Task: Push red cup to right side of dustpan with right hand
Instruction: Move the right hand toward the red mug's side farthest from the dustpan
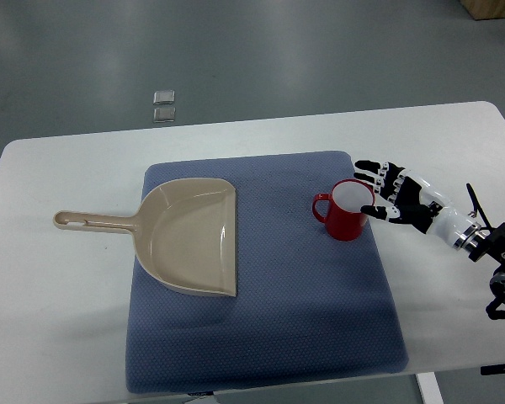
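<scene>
A red cup (344, 210) with a white inside stands upright on the blue mat (261, 320), its handle pointing left. A beige dustpan (192, 236) lies on the mat's left part, its handle (93, 222) reaching left onto the white table. The cup is to the right of the dustpan with a gap between them. My right hand (377, 187) comes in from the right edge. Its fingers (372, 167) are spread and touch the cup's right side, holding nothing. The left arm is out of view.
The white table (59, 320) carries the mat. Its right edge is close behind my right arm (454, 227). Two small clear objects (163, 105) lie on the grey floor beyond the table's far edge.
</scene>
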